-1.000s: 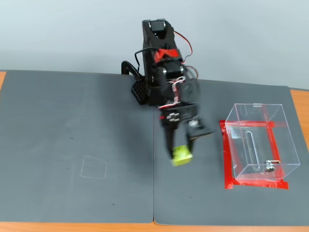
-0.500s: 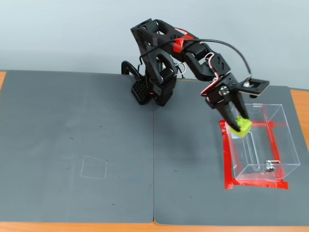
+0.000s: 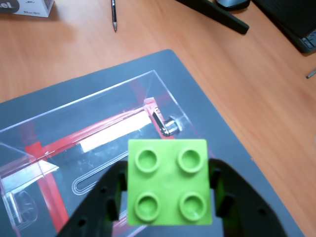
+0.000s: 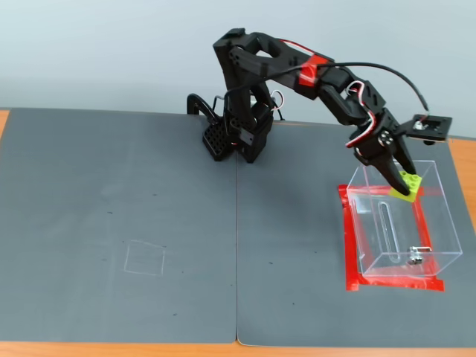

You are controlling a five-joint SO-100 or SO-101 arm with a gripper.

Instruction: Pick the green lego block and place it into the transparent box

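The green lego block (image 3: 169,181) fills the lower middle of the wrist view, its four studs facing the camera, clamped between the two black fingers of my gripper (image 3: 168,197). In the fixed view the gripper (image 4: 399,186) holds the block (image 4: 407,185) just above the open top of the transparent box (image 4: 398,223), near its far rim. The box stands on the right of the grey mat with red tape around its base and a small metal latch (image 4: 415,257) on the near wall. Under the block in the wrist view lie the box's clear walls (image 3: 89,126) and latch (image 3: 168,126).
A grey mat (image 4: 119,223) covers the table, with a faint square outline (image 4: 144,258) at left. The arm's base (image 4: 230,137) stands at the mat's far edge. Bare wooden table (image 3: 247,89), a pen (image 3: 114,15) and dark objects lie beyond the mat in the wrist view.
The arm has swung right and outward carrying the block, from mid-mat, past the box's left edge, to above the box's far part.
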